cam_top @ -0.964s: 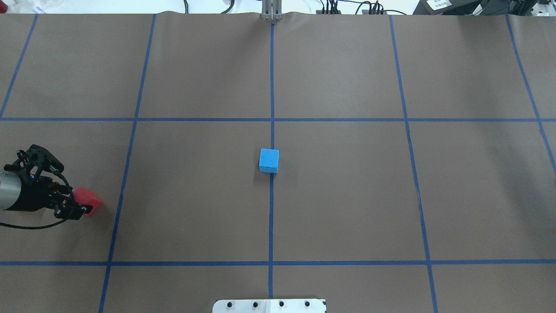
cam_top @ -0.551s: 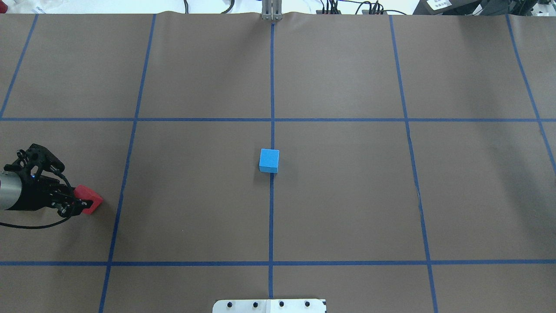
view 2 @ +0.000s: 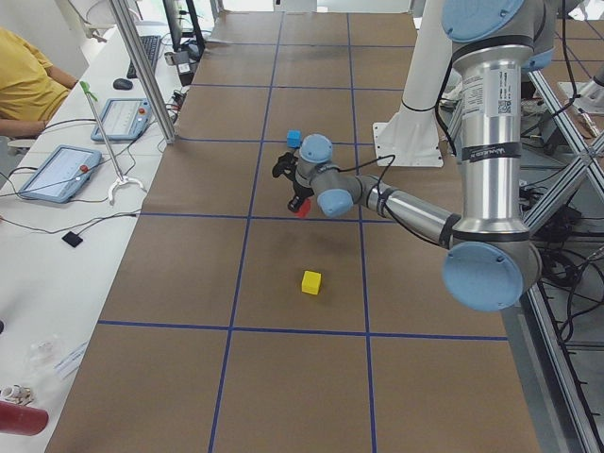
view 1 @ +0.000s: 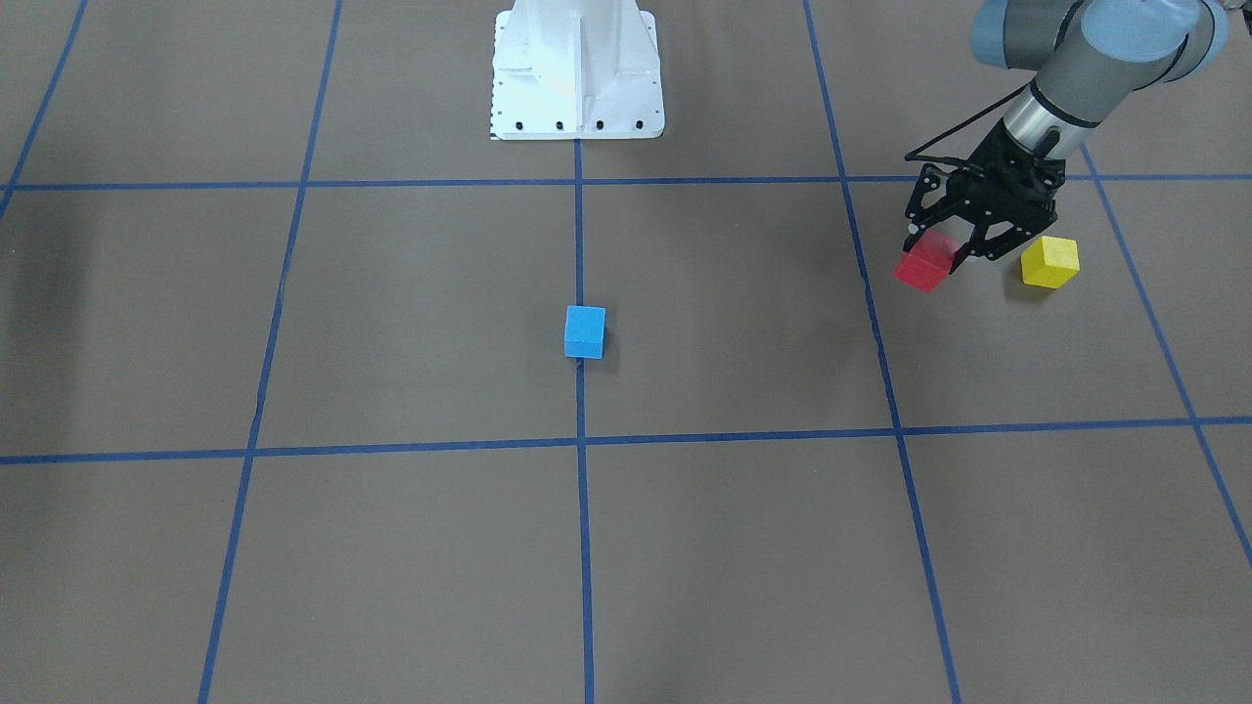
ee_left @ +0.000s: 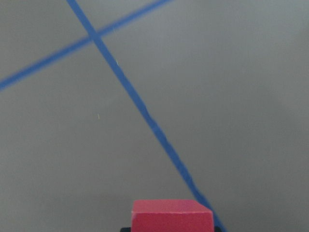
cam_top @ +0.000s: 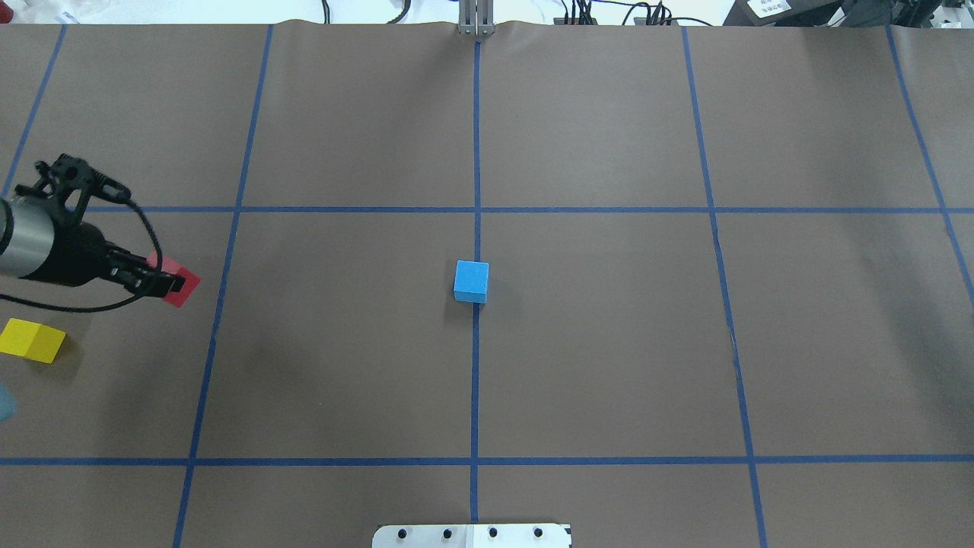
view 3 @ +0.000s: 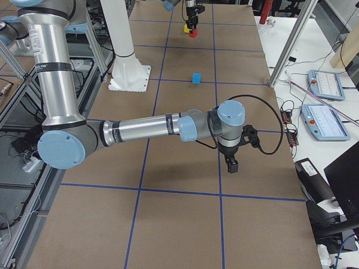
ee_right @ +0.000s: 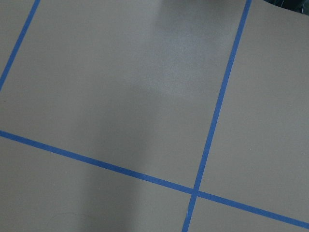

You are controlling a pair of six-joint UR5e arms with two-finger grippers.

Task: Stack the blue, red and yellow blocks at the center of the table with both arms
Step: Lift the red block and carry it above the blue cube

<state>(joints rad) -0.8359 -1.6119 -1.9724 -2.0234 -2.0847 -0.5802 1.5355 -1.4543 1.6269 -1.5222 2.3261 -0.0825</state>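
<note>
The blue block point(cam_top: 472, 281) sits on the centre line of the brown table, also in the front view point(view 1: 585, 331). My left gripper point(cam_top: 163, 283) is shut on the red block point(cam_top: 181, 283) and holds it in the air at the table's left side; the front view shows the block point(view 1: 924, 264) lifted. The yellow block point(cam_top: 30, 340) lies on the table close to the left of the gripper, to its right in the front view point(view 1: 1050, 262). My right gripper point(view 3: 231, 164) shows only in the right side view, pointing down over bare table; it is open.
Blue tape lines divide the table into squares. The robot's white base plate point(cam_top: 472, 535) stands at the near middle edge. A side bench with tablets point(view 2: 61, 170) and a seated person runs along the far side. A metal post point(view 2: 142, 71) stands at the table's far edge.
My left gripper has lifted the red block and carried it away from the near edge and slightly toward the centre. The yellow block, hidden under the arm before, now shows.
</note>
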